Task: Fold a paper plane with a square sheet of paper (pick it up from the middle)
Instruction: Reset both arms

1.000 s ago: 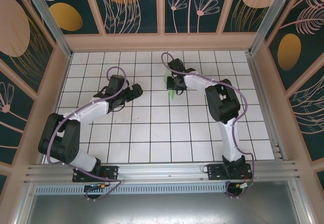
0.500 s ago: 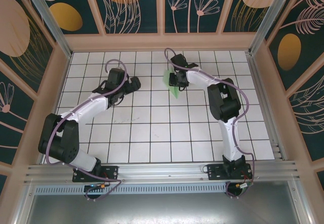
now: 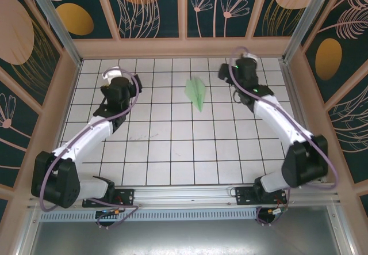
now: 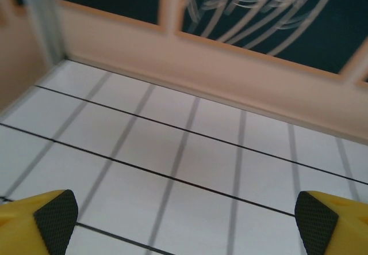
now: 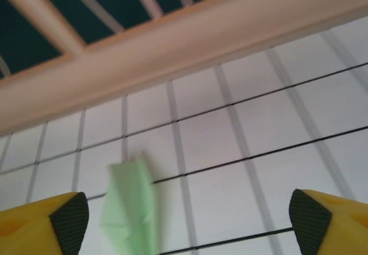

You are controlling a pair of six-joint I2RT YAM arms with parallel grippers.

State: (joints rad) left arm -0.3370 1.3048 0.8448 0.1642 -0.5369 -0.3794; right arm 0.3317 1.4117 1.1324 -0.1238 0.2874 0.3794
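Note:
The square sheet of paper is folded into a slim, pale mint-green paper plane [image 3: 196, 92]. It lies flat on the white grid table [image 3: 172, 145] at the middle back, nose toward the near side. My right gripper [image 3: 226, 71] is to its right and apart from it, open and empty. In the right wrist view the paper plane [image 5: 129, 209] sits low left, just inside the left fingertip [image 5: 69, 216], with the right gripper [image 5: 190, 216] spread wide. My left gripper [image 3: 108, 75] is far to the left near the back corner. In its wrist view the left gripper [image 4: 185, 217] is open over bare tiles.
A peach-coloured wall base [image 3: 184, 48] runs along the back edge, and aluminium posts [image 3: 57, 22] stand at the corners. The back wall [image 4: 230, 76] is close ahead of the left gripper. The side walls fence in the table left and right.
My right gripper has opened, let go of the paper plane and pulled away to the back right. The plane now lies flat on the tiles. My left arm has swung away toward the back left.

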